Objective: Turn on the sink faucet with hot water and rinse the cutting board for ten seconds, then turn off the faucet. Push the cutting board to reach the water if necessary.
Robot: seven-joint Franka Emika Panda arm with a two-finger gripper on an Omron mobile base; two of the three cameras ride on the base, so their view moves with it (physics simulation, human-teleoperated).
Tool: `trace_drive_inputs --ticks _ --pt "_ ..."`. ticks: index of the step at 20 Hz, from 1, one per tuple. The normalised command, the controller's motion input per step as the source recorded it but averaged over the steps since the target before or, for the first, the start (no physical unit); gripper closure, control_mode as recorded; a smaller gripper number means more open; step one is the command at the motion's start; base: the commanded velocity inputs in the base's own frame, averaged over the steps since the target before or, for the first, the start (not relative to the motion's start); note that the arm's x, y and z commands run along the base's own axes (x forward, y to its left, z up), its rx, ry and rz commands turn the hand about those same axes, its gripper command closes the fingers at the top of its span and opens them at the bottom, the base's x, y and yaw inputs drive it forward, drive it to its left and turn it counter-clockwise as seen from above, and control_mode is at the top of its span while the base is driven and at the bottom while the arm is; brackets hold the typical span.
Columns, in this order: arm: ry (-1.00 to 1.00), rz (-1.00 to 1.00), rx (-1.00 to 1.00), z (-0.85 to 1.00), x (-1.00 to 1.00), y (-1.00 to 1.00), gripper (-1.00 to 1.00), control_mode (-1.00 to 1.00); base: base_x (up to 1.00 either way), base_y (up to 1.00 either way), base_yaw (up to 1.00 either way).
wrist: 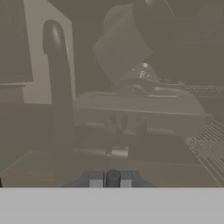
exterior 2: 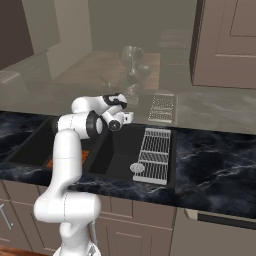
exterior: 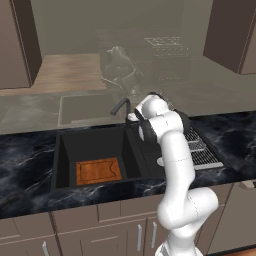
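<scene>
The matte-black sink faucet (exterior: 120, 106) stands behind the divider of the black sink (exterior: 65, 150). In the hand view its gooseneck (wrist: 57, 87) rises at the left. My gripper (wrist: 113, 179) is just right of the faucet's base (exterior: 131, 118), low over the counter's back edge (exterior 2: 131, 117). Its fingertips (wrist: 96, 179) are shut on a small dark stub, the faucet's handle seen end-on. The orange-brown cutting board (exterior: 98, 171) lies flat on the floor of the large left basin, and a sliver of it (exterior 2: 85, 154) shows behind my arm. No water is in view.
A silver wire rack (exterior 2: 155, 152) lies across the right side of the shallower basin, beside a round silver drain (exterior 2: 137, 168). Dark marbled counter (exterior: 25, 160) runs on both sides. A glossy backsplash behind the faucet mirrors my hand (wrist: 131, 57).
</scene>
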Motion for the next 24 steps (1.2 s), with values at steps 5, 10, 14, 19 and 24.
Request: trace_drive_inputs --ticks 5,10,14,19,24 --pt "0.0 0.0 0.0 0.0 0.0 -0.08 1.0 -1.0 0.0 0.0 0.0" --pt "0.0 0.0 0.0 0.0 0.0 -0.28 1.0 -1.0 0.0 0.0 0.0" --pt "0.0 0.0 0.0 0.0 0.0 -0.42 1.0 -1.0 0.0 0.0 0.0" --pt "0.0 0.0 0.0 0.0 0.0 -0.5 1.0 -1.0 0.0 0.0 0.0" --pt "0.0 0.0 0.0 0.0 0.0 -0.55 1.0 -1.0 0.0 0.0 0.0"
